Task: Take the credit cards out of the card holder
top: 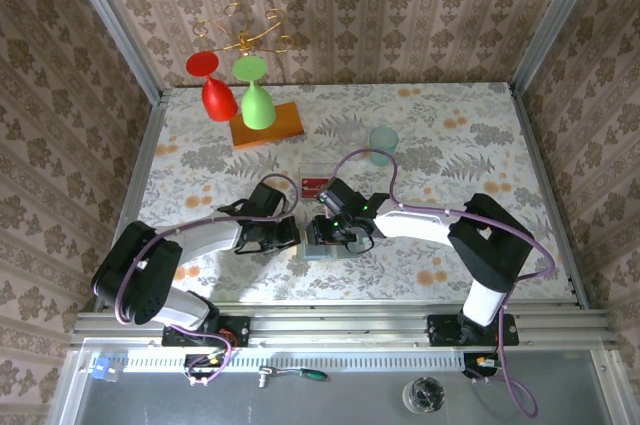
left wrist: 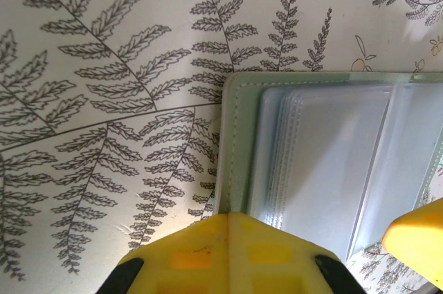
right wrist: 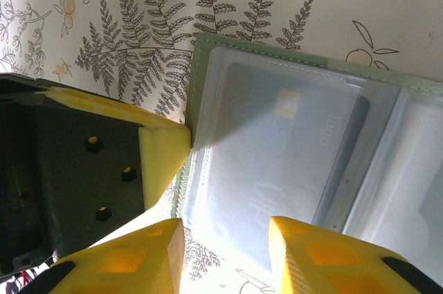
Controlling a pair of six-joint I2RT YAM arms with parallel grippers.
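Observation:
The sage-green card holder [top: 322, 242] lies open on the fern-patterned table between my two grippers. Its pale inner pockets [left wrist: 332, 149] face up. Through one pocket shows a grey-blue credit card [right wrist: 291, 149] with a pale chip. A red credit card [top: 314, 185] lies in a clear box just behind the holder. My left gripper [left wrist: 232, 216] is shut, its tips pinching the holder's green edge [left wrist: 235, 135]. My right gripper [right wrist: 225, 232] is open, with its fingers on either side of that pocket's near edge and nothing between them. The left gripper's fingertip [right wrist: 163, 147] touches the holder's side.
A translucent teal cup [top: 383, 143] stands behind the holder to the right. Further back left, an orange wooden board [top: 266, 126] carries a gold stand with a red glass [top: 215, 90] and a green glass [top: 256, 95]. Patterned walls enclose the table.

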